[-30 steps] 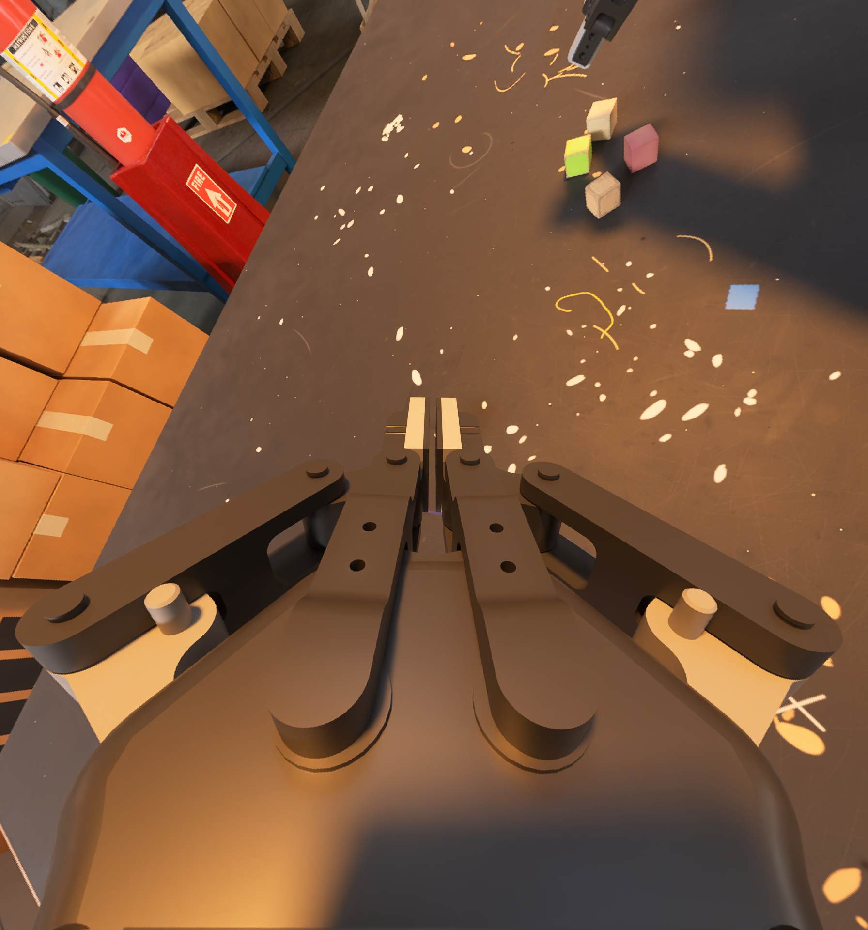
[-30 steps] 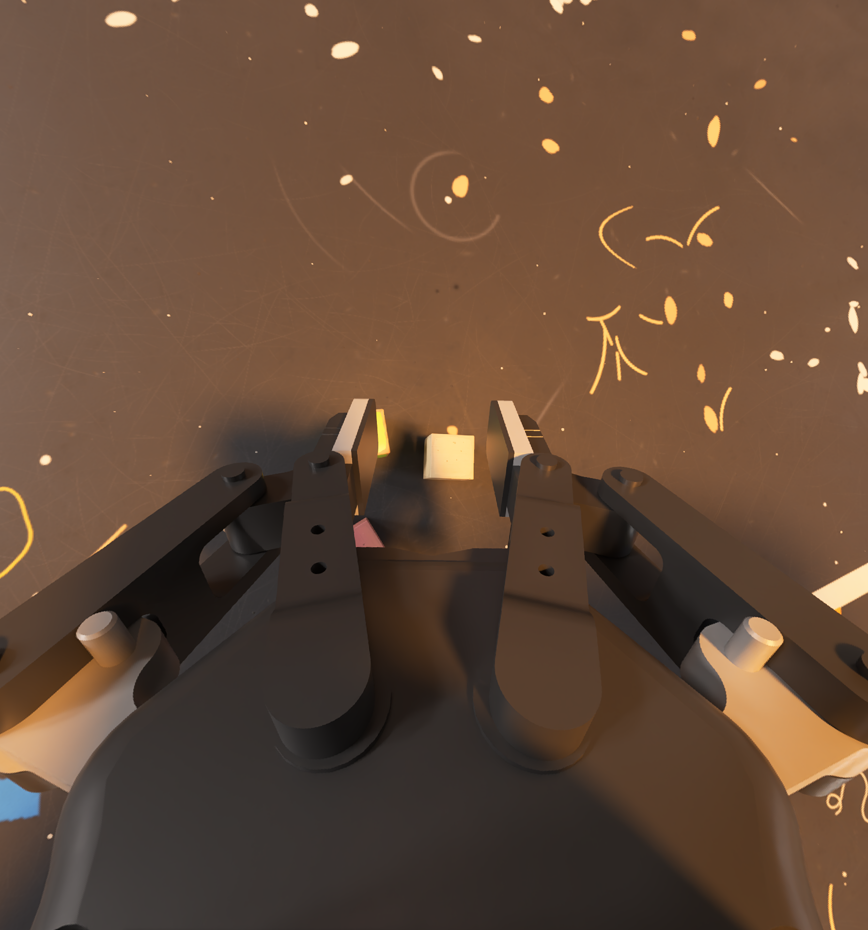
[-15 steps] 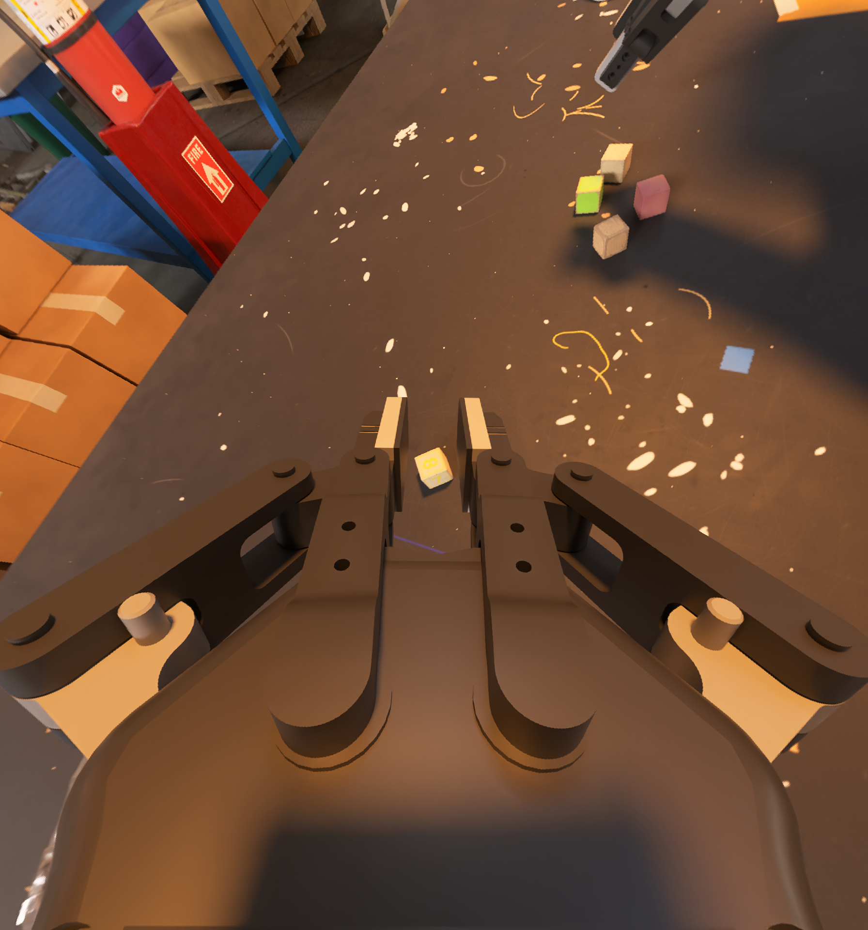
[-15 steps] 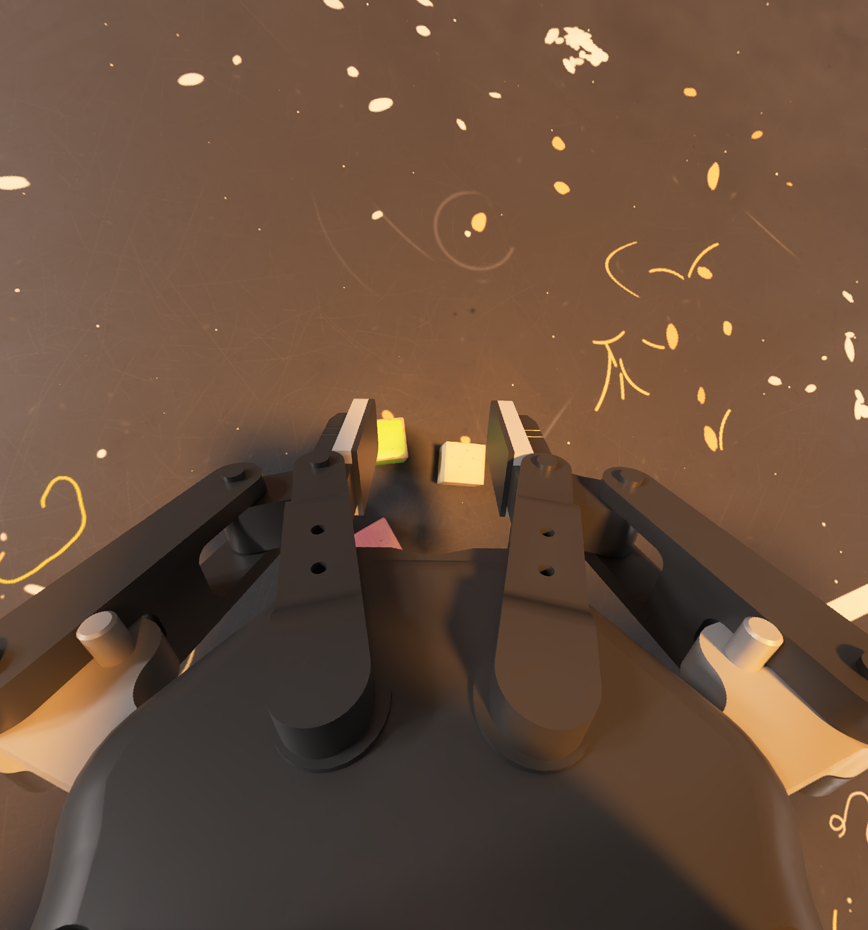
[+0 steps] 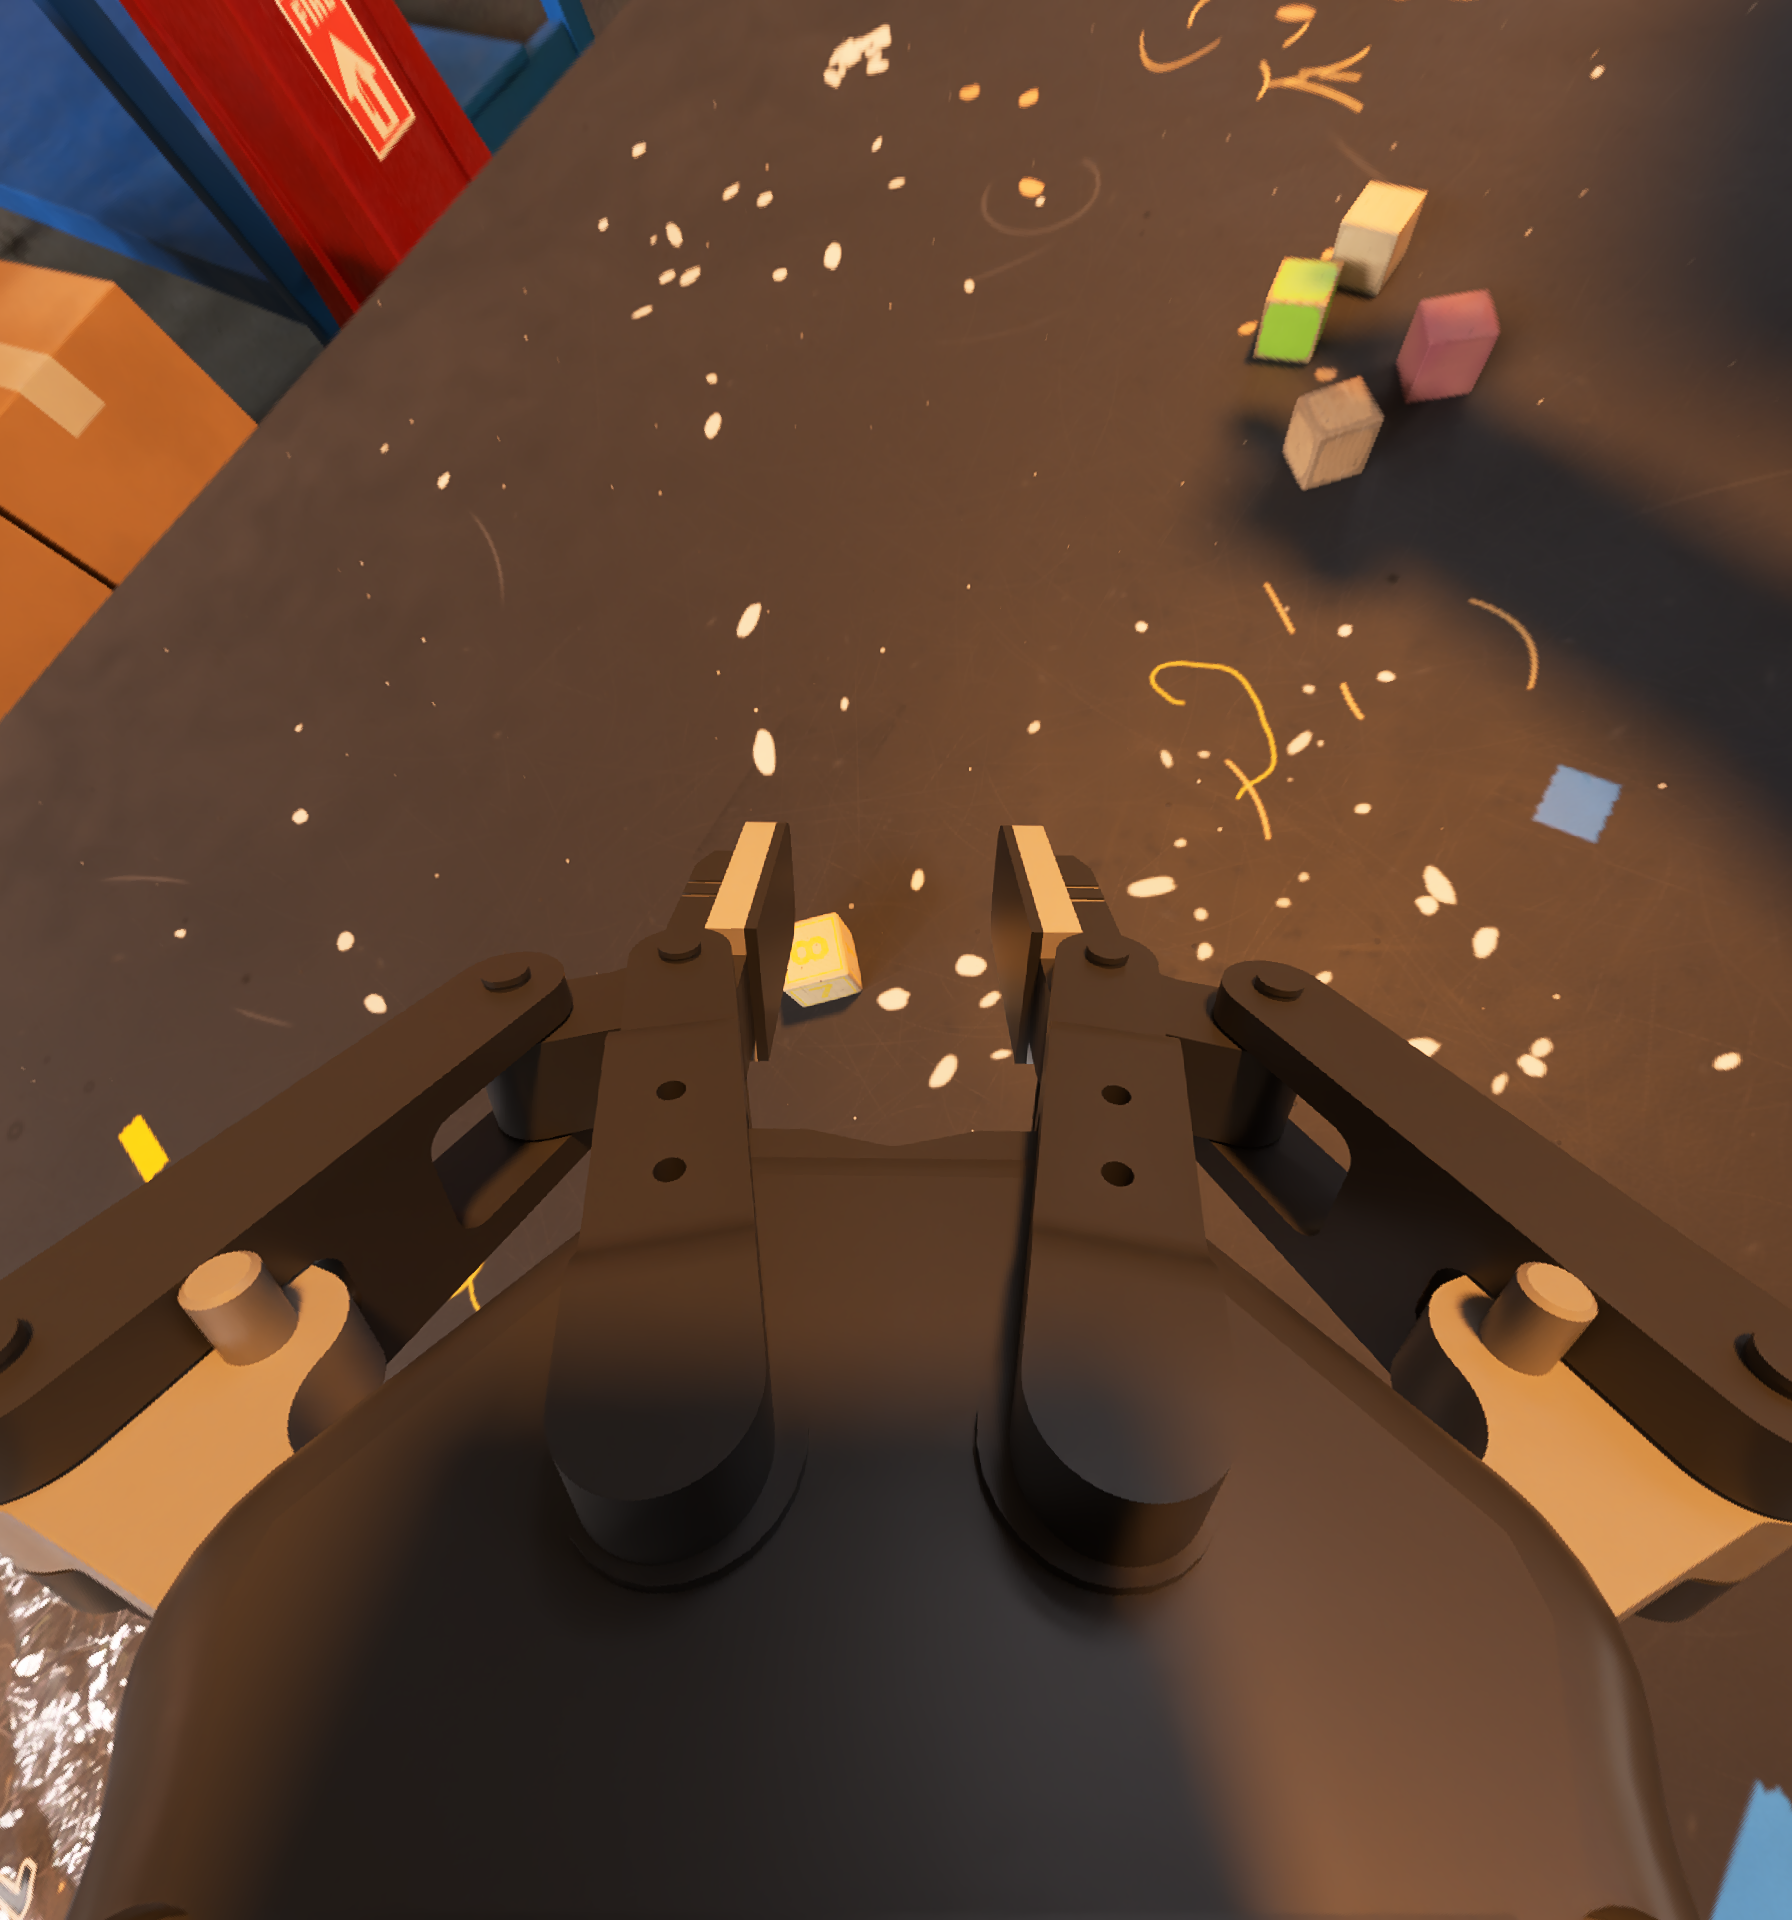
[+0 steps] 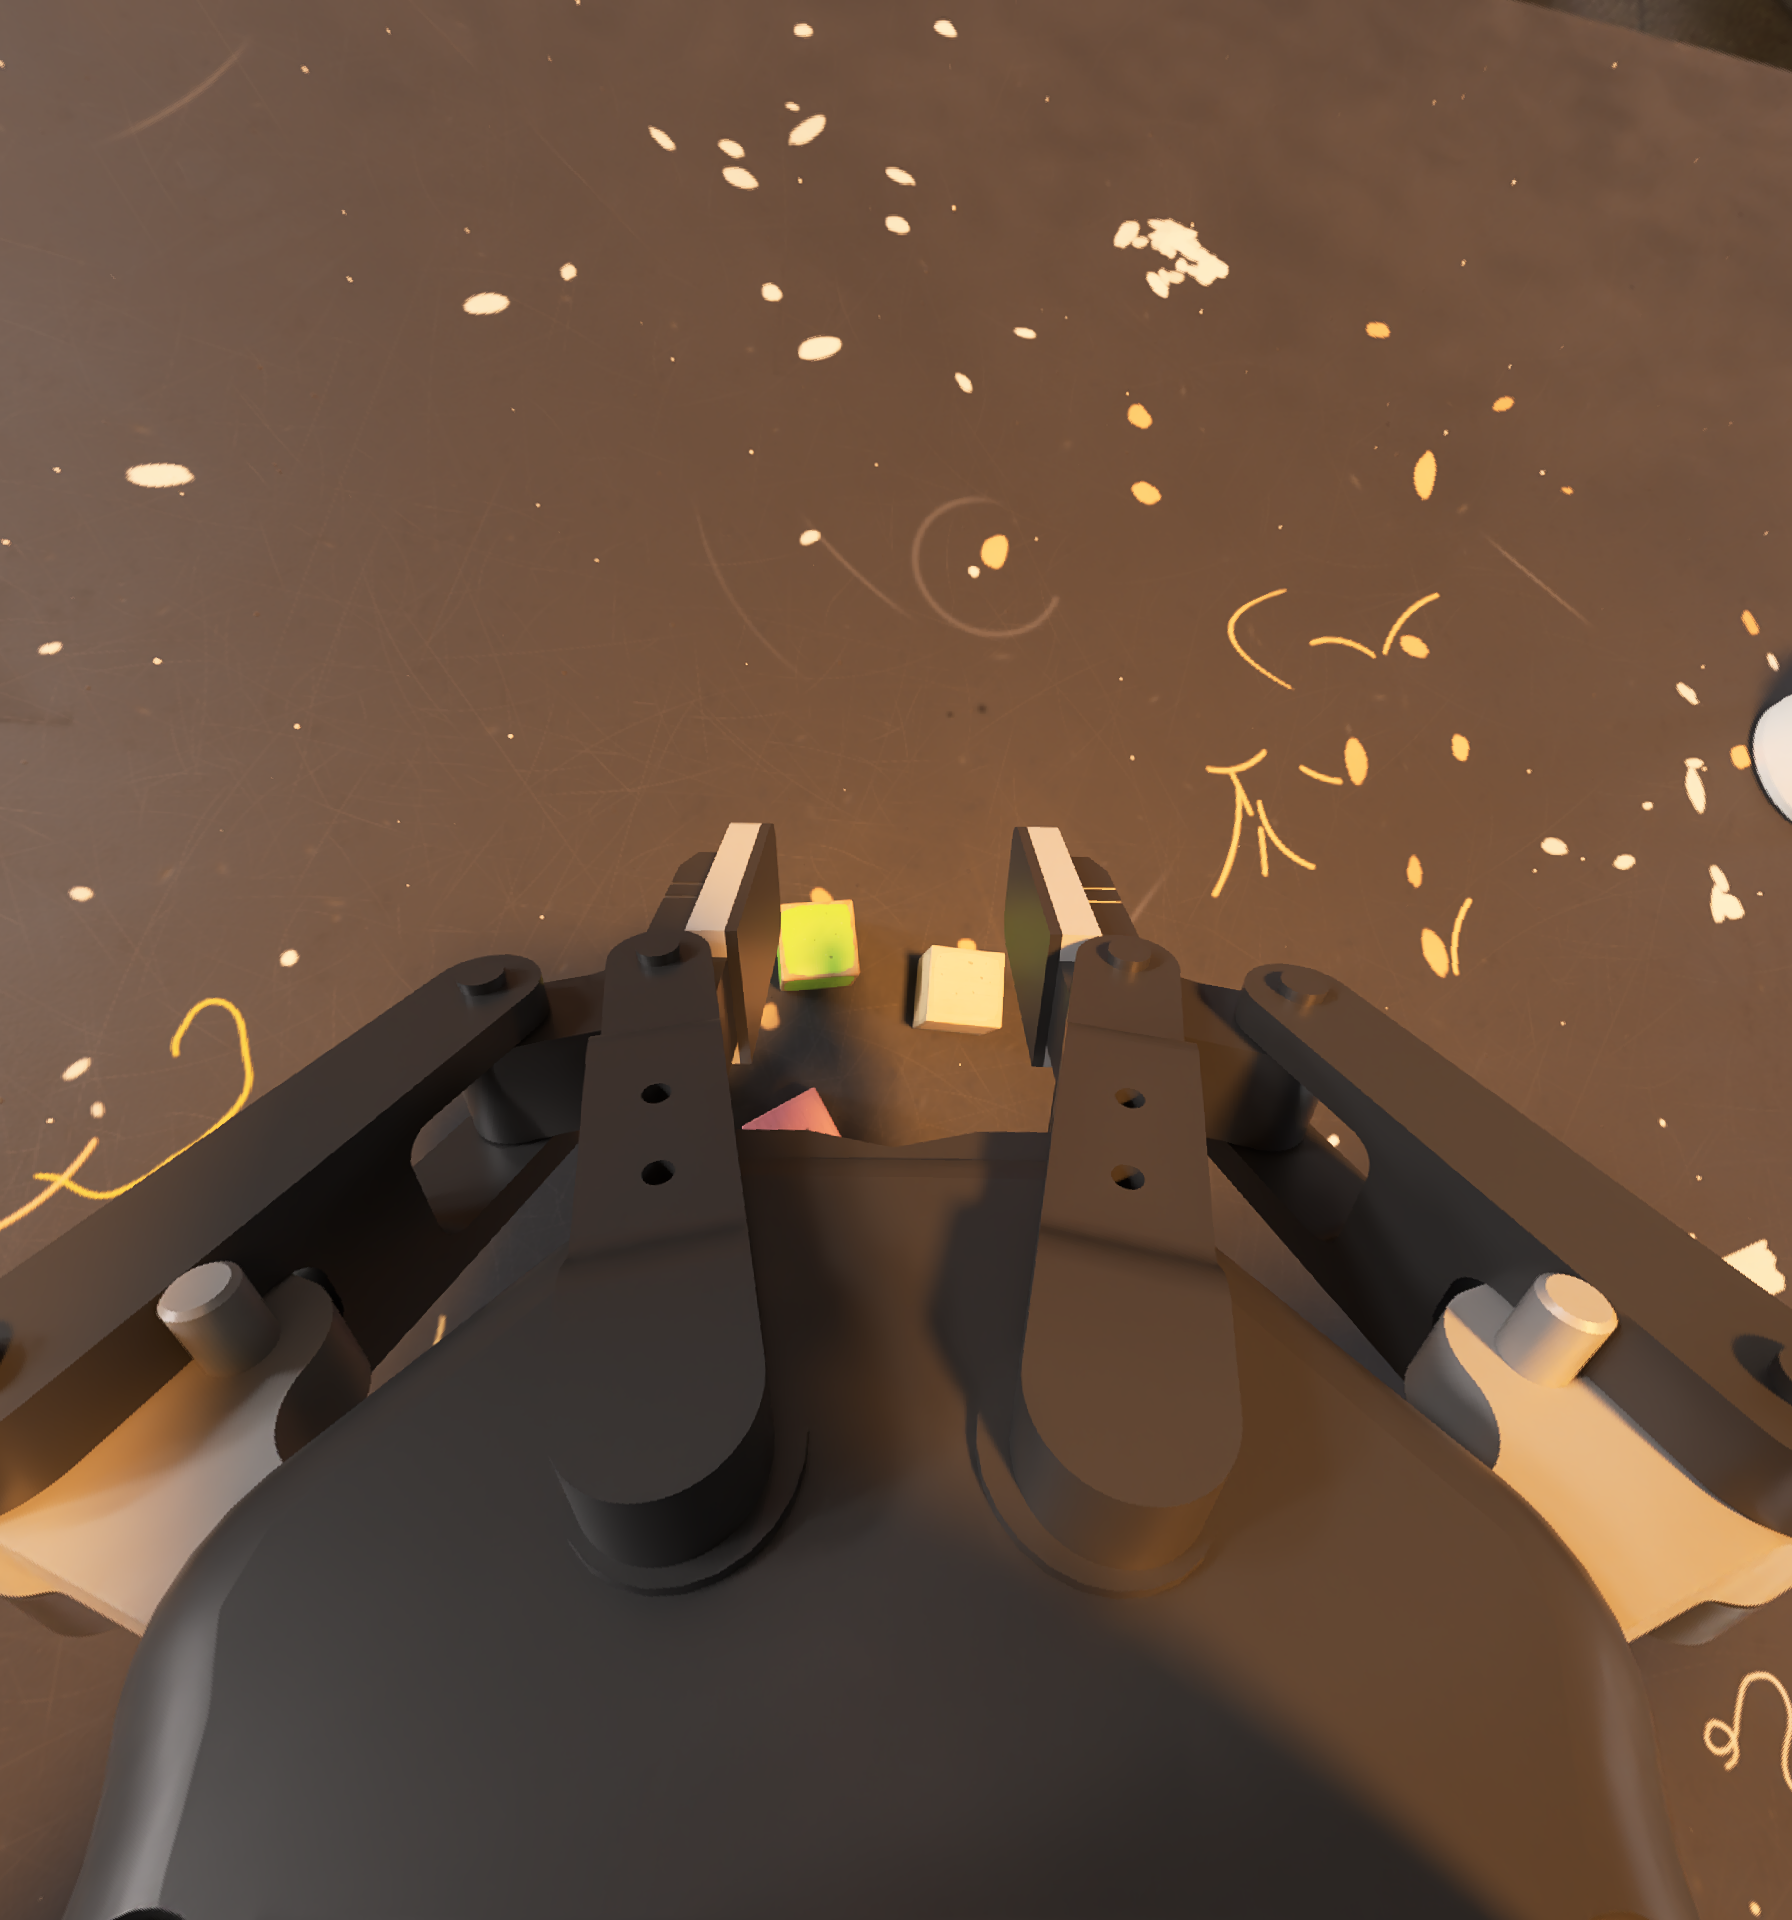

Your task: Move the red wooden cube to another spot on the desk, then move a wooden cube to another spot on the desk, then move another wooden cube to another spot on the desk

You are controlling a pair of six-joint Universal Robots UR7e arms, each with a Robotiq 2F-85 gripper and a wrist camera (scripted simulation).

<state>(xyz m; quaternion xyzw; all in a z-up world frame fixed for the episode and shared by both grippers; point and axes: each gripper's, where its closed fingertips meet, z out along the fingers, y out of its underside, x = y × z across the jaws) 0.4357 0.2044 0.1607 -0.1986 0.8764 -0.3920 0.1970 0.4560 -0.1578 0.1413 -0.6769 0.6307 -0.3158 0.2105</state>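
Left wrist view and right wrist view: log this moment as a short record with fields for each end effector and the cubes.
left end effector: open, empty, above the desk
yellow-white cube: on desk, tilted, beside its left finger
right end effector: open, empty
below it: green cube, cream cube, apart
pink cube: on desk, in the cluster
plain wooden cube: nearest of the cluster

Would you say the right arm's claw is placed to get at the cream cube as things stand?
Probably yes: the right claw is open above the cream cube, with bare desk around it; the green cube sits close by its other finger.
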